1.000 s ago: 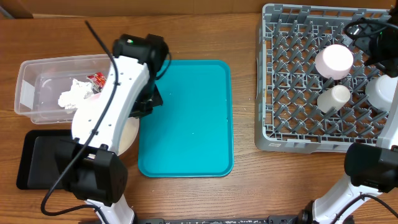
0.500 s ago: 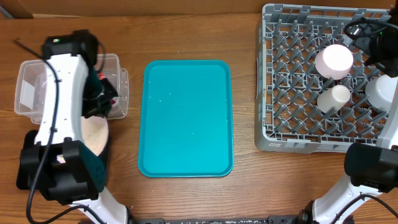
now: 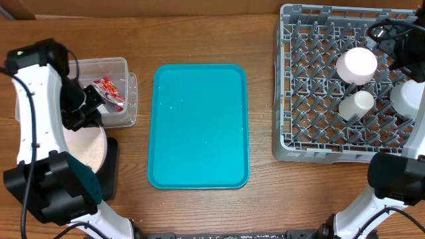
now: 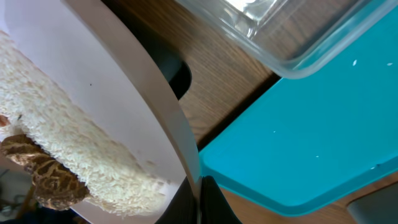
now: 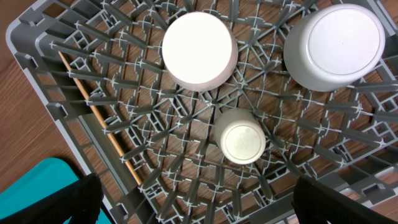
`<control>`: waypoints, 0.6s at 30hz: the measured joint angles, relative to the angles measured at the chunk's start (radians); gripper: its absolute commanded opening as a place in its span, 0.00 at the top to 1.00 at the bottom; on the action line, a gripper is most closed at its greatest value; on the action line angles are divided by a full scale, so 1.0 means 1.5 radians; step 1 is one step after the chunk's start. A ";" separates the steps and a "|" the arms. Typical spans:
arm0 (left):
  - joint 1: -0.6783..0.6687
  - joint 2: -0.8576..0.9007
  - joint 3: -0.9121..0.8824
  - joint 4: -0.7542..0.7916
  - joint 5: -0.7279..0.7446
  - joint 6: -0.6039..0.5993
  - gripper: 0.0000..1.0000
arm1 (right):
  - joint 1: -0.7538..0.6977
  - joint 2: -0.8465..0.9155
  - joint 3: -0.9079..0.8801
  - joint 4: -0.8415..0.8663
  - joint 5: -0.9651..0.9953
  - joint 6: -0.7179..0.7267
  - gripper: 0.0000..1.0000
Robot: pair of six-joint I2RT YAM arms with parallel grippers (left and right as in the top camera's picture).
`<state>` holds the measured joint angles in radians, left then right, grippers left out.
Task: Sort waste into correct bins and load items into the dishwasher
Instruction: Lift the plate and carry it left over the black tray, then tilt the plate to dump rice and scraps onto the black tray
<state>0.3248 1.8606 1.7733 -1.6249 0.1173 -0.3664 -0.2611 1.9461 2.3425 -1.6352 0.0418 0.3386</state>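
Overhead: at the left of the frame the left gripper [image 3: 83, 111] pinches the rim of the round white plate [image 3: 86, 147], which hangs over the black tray [image 3: 111, 164] in the lower left, just below the clear tub [image 3: 129, 99] that holds the red-and-white wrapper [image 3: 109, 93]. The plate sits close to the tub wall, so a careless swing could knock the tub. At the right edge the right gripper [image 3: 392, 34] hovers over the dish rack [image 3: 292, 143].

Left wrist: the jaws are pressed on the plate edge at the bottom centre, with the rice crumbs [image 4: 74, 155] and brown scraps [image 4: 43, 180] lying at the left of the frame. The hold is a thin rim pinch, so the plate may slip or twist once tipped. Scraps could also slide off towards the wood or the teal tray [image 4: 311, 137] rather than the black tray.

Right wrist: the jaws are spread wide and hold nothing. The cups and bowl [image 5: 239, 140] rest upturned among the pegs, and a descent here could bump them
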 measured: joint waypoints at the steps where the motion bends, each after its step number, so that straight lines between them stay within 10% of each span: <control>1: 0.010 0.000 0.000 0.004 0.007 0.006 0.96 | 0.000 0.000 0.000 0.000 0.000 0.001 0.00; 18: 0.158 0.000 -0.008 0.017 0.165 0.109 0.96 | 0.000 0.000 0.000 -0.001 0.000 0.001 0.00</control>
<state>0.5617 1.8603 1.7607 -1.6001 0.3653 -0.2024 -0.2611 1.9461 2.3425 -1.6360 0.0418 0.3393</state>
